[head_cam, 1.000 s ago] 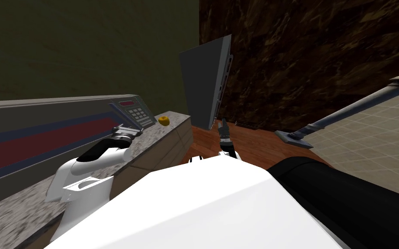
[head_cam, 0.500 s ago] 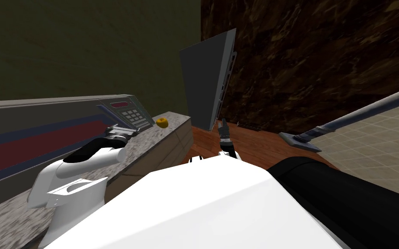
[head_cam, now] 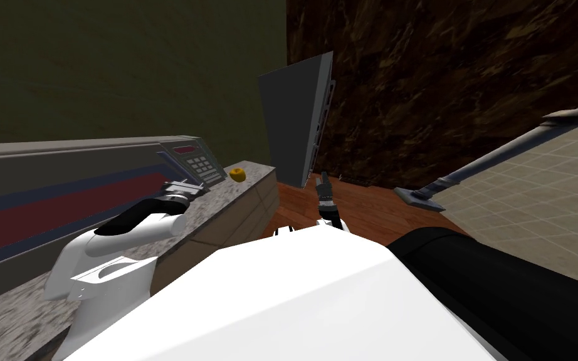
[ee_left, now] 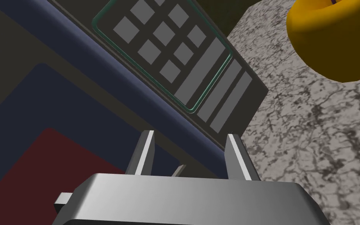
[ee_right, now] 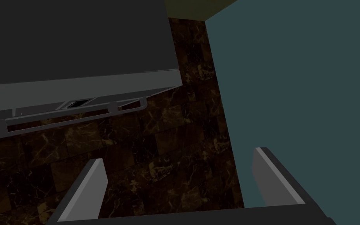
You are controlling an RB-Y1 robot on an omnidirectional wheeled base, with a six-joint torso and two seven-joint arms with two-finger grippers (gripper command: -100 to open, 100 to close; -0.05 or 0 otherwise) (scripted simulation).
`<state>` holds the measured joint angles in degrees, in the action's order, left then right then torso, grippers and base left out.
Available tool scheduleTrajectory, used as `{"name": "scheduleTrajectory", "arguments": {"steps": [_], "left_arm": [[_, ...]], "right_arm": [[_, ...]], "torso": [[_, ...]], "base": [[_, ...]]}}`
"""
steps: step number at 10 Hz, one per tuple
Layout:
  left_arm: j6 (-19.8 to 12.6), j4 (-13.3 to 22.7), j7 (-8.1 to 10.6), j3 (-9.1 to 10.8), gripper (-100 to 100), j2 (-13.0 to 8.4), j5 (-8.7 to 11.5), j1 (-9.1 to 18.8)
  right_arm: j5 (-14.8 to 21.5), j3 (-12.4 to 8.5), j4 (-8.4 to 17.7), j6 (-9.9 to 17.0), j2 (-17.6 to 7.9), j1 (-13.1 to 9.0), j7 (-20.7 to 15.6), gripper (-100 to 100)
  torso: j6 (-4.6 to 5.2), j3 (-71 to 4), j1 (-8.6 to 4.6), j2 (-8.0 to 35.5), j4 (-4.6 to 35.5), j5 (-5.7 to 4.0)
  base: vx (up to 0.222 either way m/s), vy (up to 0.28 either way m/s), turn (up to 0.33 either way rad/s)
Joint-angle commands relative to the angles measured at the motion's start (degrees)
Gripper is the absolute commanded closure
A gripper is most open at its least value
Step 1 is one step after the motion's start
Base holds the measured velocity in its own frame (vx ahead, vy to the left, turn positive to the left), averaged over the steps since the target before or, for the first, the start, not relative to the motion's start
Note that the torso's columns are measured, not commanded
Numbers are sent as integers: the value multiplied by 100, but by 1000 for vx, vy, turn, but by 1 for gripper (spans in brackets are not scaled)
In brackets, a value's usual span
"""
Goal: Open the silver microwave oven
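Overhead, the boxy grey microwave (head_cam: pixel 62 151) lies along the speckled stone counter (head_cam: pixel 234 202), with a round yellow fruit (head_cam: pixel 237 174) near the counter's end corner. Close up, the left gripper (ee_left: pixel 191 134) holds its blades spread at the door's blue frame, beside the flat keypad (ee_left: pixel 171 50). Lower, the right gripper (ee_right: pixel 180 154) gapes toward a dark slab-sided fridge (ee_right: pixel 77 39).

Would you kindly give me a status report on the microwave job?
Left gripper open at door edge of grey, red-windowed microwave oven, beside keypad. Right gripper open by tall dark grey cabinet. Door looks shut. Round yellow fruit on counter nearby.
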<state>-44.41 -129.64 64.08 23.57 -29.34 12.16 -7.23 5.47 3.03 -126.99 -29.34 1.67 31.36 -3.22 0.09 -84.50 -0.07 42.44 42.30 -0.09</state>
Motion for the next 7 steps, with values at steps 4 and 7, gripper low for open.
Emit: {"name": "scheduleTrajectory", "arguments": {"steps": [4, 7], "left_arm": [[118, -319, -68, -569, 100, -256, 442, -69], [181, -543, -83, -830, 100, -322, 575, -157]], "right_arm": [[0, 0, 0, 0, 0, 2, 0, 0], [0, 0, 0, 0, 1, 3, 0, 0]], "torso": [[-7, -12, -5, -24, 0, -1], [-25, -17, -7, -36, -1, -1]], "base": [[-221, 67, -108], [-173, 50, -88]]}}
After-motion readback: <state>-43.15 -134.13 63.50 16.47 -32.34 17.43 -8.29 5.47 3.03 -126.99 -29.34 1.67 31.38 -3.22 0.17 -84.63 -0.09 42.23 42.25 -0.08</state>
